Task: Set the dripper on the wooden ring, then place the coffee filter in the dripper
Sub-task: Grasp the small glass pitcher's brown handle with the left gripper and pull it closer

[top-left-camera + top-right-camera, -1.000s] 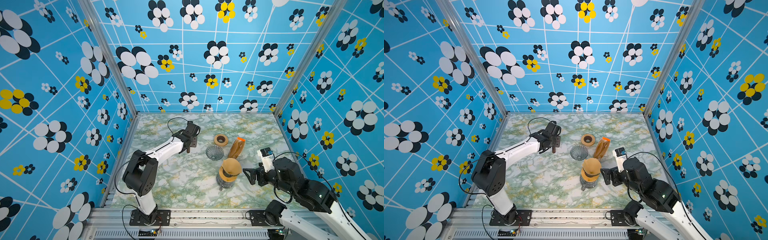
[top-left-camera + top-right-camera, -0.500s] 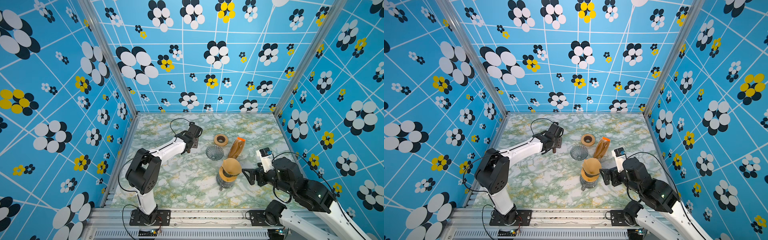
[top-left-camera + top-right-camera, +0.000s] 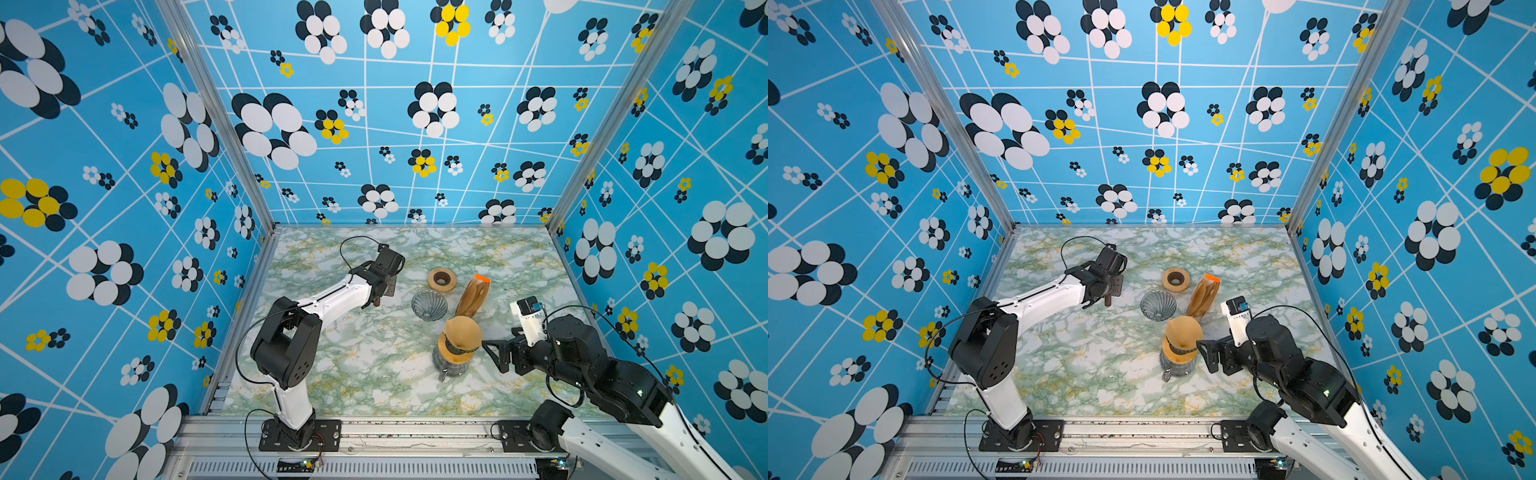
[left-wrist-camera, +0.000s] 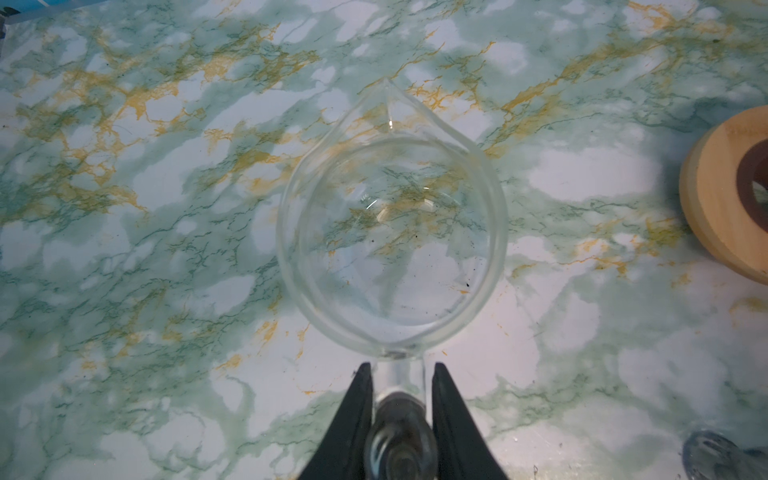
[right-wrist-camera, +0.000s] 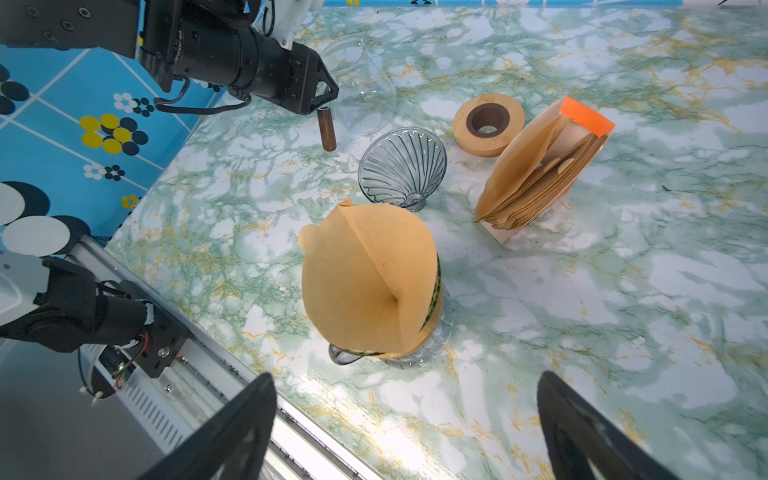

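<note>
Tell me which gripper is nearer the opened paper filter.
Right. The right gripper is just beside the paper filter, jaws wide apart; the left gripper is farther off, around the handle of the glass carafe.

The green-and-gold marbled tabletop carried five things. A ribbed glass cone lay mid-table, apparently tipped on its side. Just behind it sat a wooden ring, and just beside it lay a pack of paper filters. In front of the cone stood a glass dripper with a wooden collar. A clear glass jug stood near the cone on the side away from the pack.
</note>
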Controlling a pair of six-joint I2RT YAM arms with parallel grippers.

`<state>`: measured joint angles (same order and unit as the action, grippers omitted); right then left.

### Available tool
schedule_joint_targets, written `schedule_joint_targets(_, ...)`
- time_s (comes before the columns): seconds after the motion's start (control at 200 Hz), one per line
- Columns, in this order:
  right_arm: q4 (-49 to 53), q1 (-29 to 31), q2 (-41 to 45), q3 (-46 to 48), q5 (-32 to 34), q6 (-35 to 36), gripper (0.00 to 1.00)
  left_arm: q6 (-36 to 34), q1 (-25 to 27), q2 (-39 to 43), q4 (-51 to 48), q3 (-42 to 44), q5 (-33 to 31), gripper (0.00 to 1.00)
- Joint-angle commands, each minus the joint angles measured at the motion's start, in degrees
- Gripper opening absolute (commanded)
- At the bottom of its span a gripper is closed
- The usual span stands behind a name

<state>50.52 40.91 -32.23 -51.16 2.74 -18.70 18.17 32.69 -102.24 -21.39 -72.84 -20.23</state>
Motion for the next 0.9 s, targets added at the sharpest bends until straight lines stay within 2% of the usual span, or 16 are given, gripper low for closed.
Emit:
schedule_joint_targets(0.0, 0.9, -0.2, 1.7, -1.5, -4.4, 0.7, 0.99, -0.5, 0.6, 3.1, -1.2, 2.0, -1.0, 0.25)
schedule_joint_targets(0.185, 1.9, -0.2, 1.9, -2.2, -8.4, 0.7, 0.99, -0.6, 1.8, 6.5, -1.9, 4.4, -2.3, 0.24)
schedule_joint_targets(0.54, 3.8, -0.1, 2.2, -2.8, -8.0, 1.2, 0.99, 1.8, 4.7, 16.3, -4.2, 13.3, -3.1, 0.23)
schedule_joint_targets(0.895, 3.8, -0.1, 1.2, -2.7, -7.4, 1.6, 0.99, 11.8, 14.8, 29.5, -11.5, 22.5, -8.2, 0.22)
